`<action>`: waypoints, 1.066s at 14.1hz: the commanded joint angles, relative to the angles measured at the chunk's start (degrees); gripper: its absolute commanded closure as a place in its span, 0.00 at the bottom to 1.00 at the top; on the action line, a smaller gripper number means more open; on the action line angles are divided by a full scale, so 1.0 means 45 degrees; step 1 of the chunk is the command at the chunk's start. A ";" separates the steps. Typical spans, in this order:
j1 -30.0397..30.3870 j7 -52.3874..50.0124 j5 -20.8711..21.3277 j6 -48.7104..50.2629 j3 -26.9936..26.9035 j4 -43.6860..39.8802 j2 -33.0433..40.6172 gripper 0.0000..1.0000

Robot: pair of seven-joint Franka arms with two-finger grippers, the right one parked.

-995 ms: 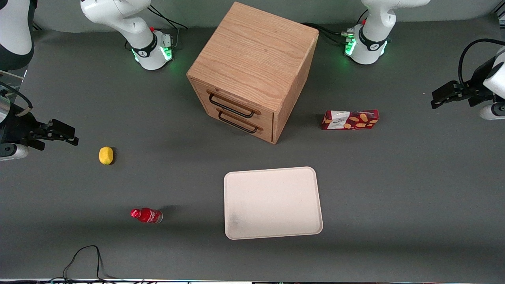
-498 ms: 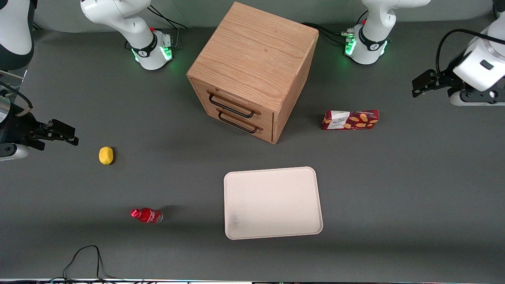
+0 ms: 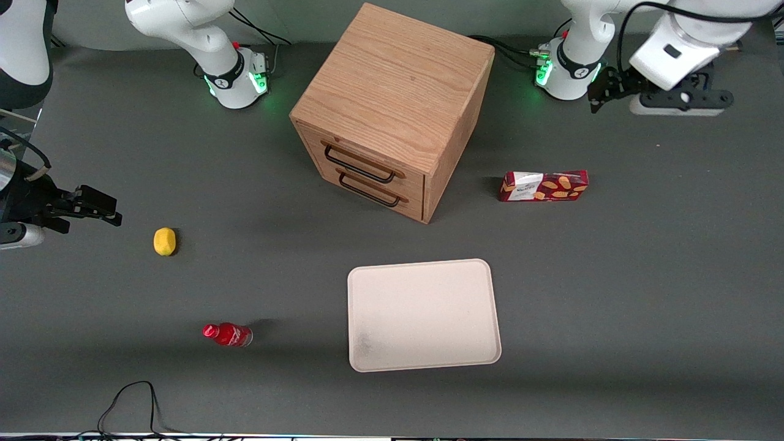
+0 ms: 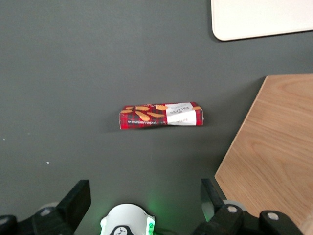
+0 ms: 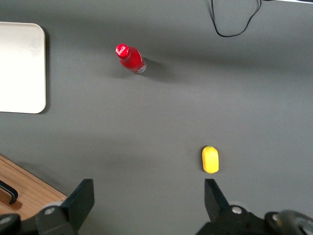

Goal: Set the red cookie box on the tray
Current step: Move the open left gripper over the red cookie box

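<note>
Hovering high with fingers spread wide and empty, the gripper [image 4: 142,203] looks down on the red cookie box [image 3: 544,185] lying beside the wooden drawer cabinet [image 3: 392,110], presumably lining up a grasp, while the tray [image 3: 422,315] waits in front of that cabinet.

Red cookie box [image 3: 544,185]: dark red, white label patch at one end, golden-orange cookie pictures along the face. Tray [image 3: 423,315]: plain cream-white, faint grey smudge near one corner. Wooden drawer cabinet [image 3: 392,110]: light oak grain, black wire handles. Lemon [image 3: 164,241]: yellow. Small bottle [image 3: 227,334]: red, red cap. Table [image 3: 643,294]: uniform dark grey. Gripper [image 3: 597,98], above the table near the arm's base: black fingers, white body.
</note>
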State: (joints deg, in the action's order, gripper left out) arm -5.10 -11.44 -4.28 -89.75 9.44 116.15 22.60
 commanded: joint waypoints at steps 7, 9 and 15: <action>-0.0078 -0.4027 -0.0319 -0.0485 0.0206 0.1201 0.1110 0.00; -0.0097 -0.6662 -0.0338 -0.0563 0.0206 0.1201 0.1091 0.00; -0.0137 -1.7305 -0.0416 -0.1559 0.0245 0.1201 0.0895 0.00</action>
State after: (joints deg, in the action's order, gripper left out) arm -5.08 -74.53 -5.55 -94.92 10.56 121.08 26.81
